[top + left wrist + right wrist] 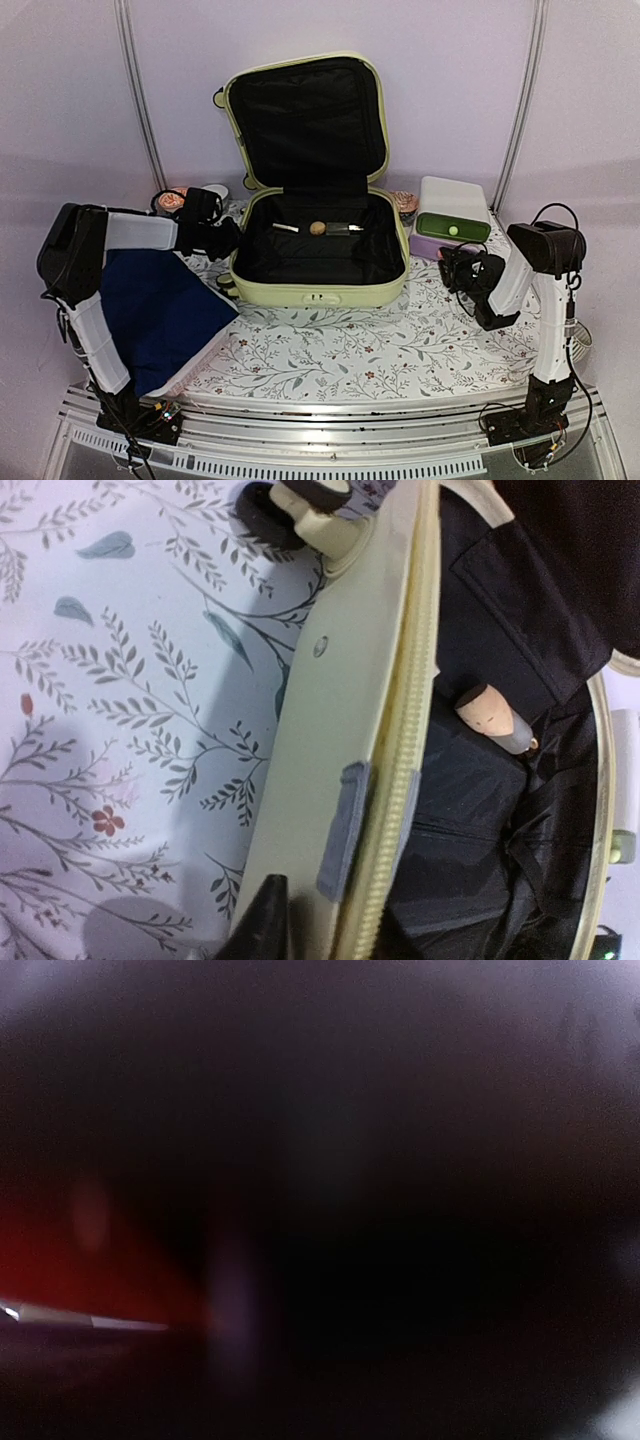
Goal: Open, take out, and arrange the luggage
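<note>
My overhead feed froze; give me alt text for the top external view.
The pale yellow-green luggage lies open mid-table, lid upright, with a few small items on its black lining. The left gripper is at its left rim, the right gripper off its right side near a white box with a green drawer. A blue cloth lies front left.
</note>
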Robot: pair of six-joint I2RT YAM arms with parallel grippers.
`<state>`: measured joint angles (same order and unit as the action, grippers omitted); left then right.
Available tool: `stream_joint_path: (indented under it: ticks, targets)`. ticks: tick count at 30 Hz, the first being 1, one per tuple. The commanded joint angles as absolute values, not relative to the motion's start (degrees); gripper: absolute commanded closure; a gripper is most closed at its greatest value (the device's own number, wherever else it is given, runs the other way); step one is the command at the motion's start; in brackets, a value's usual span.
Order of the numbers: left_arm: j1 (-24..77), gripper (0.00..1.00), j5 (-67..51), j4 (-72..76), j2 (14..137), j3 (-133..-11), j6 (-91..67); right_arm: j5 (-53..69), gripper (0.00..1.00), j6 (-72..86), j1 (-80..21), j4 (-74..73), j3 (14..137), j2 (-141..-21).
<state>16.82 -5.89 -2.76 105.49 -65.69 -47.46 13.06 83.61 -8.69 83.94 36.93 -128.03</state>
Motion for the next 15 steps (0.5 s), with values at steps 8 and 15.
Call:
stream_joint_path:
  ticks: [8, 15]
  targets:
    - [13.35, 0.42, 0.43, 5.71, 103.55, -64.76, -50.83, 10.73, 0.60, 84.87, -9.40, 83.56, 41.01, -130.55]
    - [13.38, 0.41, 0.49, 5.80, 101.59, -63.56, -49.94, 10.53, 0.76, 84.43, -9.41, 82.74, 40.52, -129.13]
